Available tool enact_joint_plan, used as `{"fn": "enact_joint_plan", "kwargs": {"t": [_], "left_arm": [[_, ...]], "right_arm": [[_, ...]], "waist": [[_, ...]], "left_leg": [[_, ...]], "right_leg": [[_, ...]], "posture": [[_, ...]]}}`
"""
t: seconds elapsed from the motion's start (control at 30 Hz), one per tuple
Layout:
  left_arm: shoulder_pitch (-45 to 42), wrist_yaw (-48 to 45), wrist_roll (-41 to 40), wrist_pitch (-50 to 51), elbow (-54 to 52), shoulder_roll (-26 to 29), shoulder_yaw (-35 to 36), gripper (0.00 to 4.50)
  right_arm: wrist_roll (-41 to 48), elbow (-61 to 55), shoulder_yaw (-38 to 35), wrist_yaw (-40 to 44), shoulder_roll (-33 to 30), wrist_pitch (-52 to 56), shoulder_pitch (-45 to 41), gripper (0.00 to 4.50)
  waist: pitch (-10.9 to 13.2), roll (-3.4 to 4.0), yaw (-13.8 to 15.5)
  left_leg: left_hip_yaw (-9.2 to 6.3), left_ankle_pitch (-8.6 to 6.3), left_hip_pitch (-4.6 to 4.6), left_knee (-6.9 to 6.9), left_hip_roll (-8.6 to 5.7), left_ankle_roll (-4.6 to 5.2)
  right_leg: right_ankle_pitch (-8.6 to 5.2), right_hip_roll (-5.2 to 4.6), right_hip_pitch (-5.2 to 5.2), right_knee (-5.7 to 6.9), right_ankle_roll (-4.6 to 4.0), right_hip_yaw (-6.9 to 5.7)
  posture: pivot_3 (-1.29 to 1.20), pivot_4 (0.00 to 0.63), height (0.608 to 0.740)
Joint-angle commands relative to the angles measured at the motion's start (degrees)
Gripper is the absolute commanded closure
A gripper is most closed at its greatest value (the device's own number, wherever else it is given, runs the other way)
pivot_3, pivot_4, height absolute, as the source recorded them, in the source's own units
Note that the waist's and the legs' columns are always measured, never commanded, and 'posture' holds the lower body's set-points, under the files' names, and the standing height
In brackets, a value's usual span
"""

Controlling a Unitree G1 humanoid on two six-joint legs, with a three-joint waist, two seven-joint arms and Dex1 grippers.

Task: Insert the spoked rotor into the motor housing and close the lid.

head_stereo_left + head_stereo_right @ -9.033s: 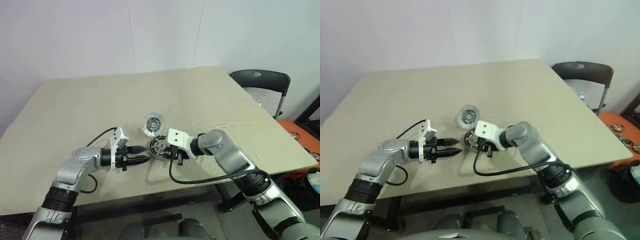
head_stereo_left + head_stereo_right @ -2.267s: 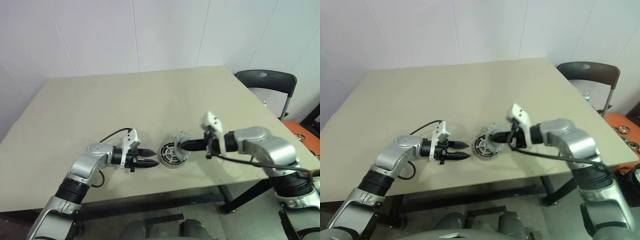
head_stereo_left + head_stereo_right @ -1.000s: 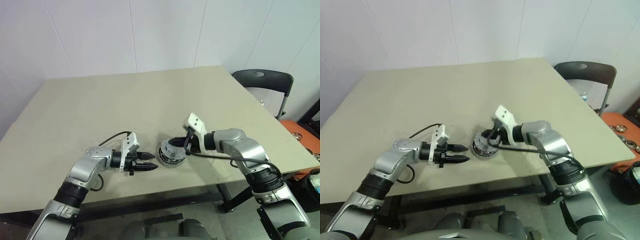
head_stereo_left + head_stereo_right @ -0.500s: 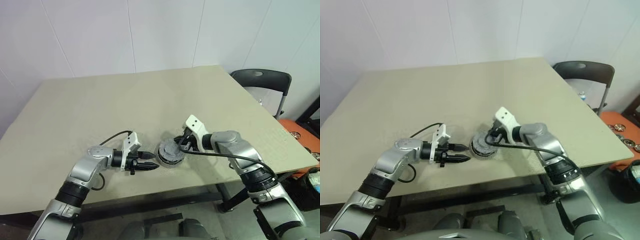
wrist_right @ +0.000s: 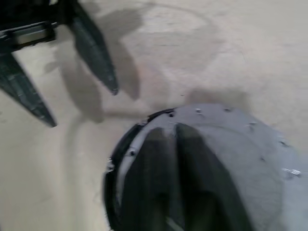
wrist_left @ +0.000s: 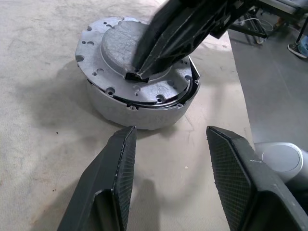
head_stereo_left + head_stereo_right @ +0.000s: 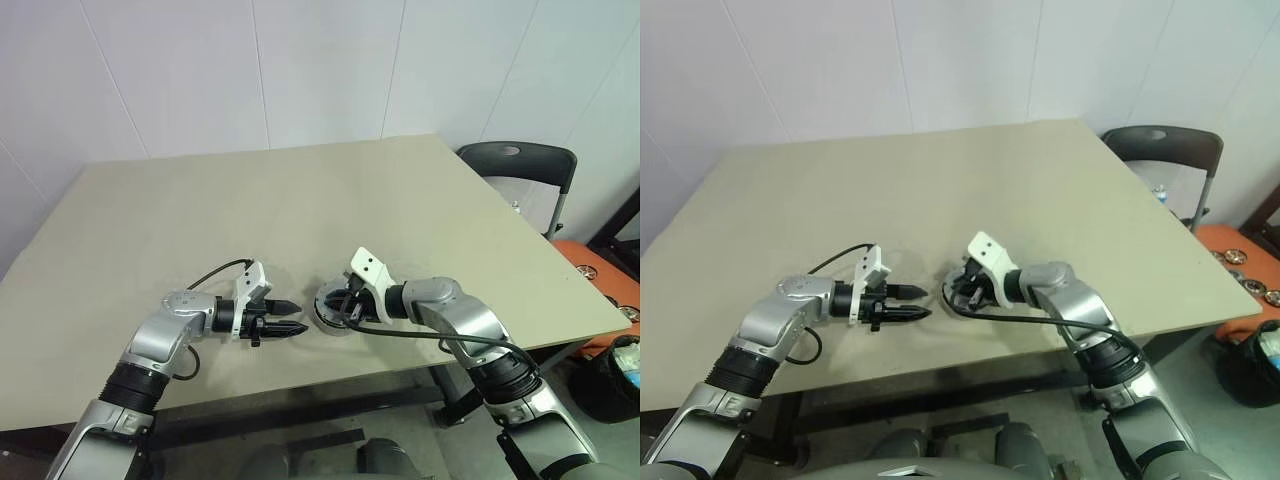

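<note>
The lid [image 6: 139, 72] is pressed down on the motor housing [image 6: 144, 108] by the nearly closed right gripper [image 6: 137, 72]; the left gripper [image 6: 168, 144] is kept spread just beside it.

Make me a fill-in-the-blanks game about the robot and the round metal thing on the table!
1. The lid lies ____ on top of the motor housing.
2. The right gripper presses on the ____.
3. The left gripper has its fingers ____, holding nothing.
4. The housing sits on the ____ table.

Missing words: crooked; lid; open; beige
</note>
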Motion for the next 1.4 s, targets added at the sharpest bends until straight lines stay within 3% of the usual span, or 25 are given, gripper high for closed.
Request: {"fn": "enact_joint_plan", "kwargs": {"t": [0.03, 0.23, 0.3, 0.33, 0.9, 1.23, 1.4], "left_arm": [[-0.6, 0.4, -0.4, -0.5, -0.8, 0.0, 1.4, 2.04], [-0.5, 0.8, -0.5, -0.6, -0.7, -0.2, 1.4, 2.04], [-0.3, 0.8, -0.4, -0.8, -0.4, -0.3, 1.2, 2.04], [-0.1, 0.7, -0.3, -1.0, -0.2, -0.5, 1.0, 2.04], [0.8, 1.1, -0.5, -1.1, -0.7, -0.8, 1.3, 2.04], [0.5, 0.9, -0.3, -1.5, -0.1, -1.1, 1.1, 2.04], [0.0, 0.8, 0.0, -1.9, 0.7, -1.2, 1.1, 2.04]], "right_arm": [[-0.4, -1.7, -2.1, -2.2, -1.4, 2.2, 1.5, 2.89], [2.1, -8.3, -3.9, -2.9, -2.6, 5.6, 6.3, 0.69], [1.8, -9.3, -4.4, -5.3, -1.3, 6.7, 8.4, 0.09], [1.3, -9.6, -4.3, -7.7, 0.7, 6.9, 9.7, 0.01], [0.5, -6.9, -4.7, -15.7, 6.7, 5.7, 8.5, 0.01], [1.2, -8.2, -5.7, -14.0, 3.9, 6.1, 9.9, 0.01], [1.5, -8.1, -5.3, -14.8, 5.7, 5.4, 9.1, 0.01]], "waist": [[0.0, 0.0, 0.0], [0.0, 0.0, 0.0], [0.0, 0.0, 0.0], [0.0, 0.0, 0.0], [0.0, -0.01, -0.3], [0.0, 0.0, 0.0], [0.0, 0.0, 0.0]], "left_leg": [[0.0, 0.0, 0.0, -0.01, 0.0, 0.0], [0.0, 0.0, -0.02, -0.15, 0.0, 0.0], [0.0, 0.0, -0.03, -0.15, 0.0, 0.0], [0.0, 0.0, -0.03, -0.15, 0.0, 0.0], [0.02, -0.15, -0.06, -0.24, 0.11, -0.23], [0.02, -0.07, -0.67, -0.21, 0.08, -0.1], [0.02, -0.07, -0.65, -0.19, 0.07, -0.1]], "right_leg": [[0.0, 0.0, 0.0, -0.01, 0.0, 0.0], [-0.01, -0.01, -0.03, -0.13, 0.01, 0.0], [-0.01, -0.01, -0.04, -0.13, 0.01, 0.0], [-0.01, -0.01, -0.04, -0.13, 0.01, 0.0], [-0.03, 0.0, -0.08, -0.28, 0.02, -0.02], [0.0, 0.0, -0.65, -0.3, 0.01, -0.04], [-0.01, 0.0, -0.63, -0.3, 0.02, -0.04]], "posture": [[0.0, 0.0, 0.74], [0.0, 0.0, 0.74], [0.0, 0.0, 0.74], [0.0, 0.0, 0.74], [0.0, 0.0, 0.74], [0.0, 0.0, 0.74], [0.0, 0.0, 0.74]]}}
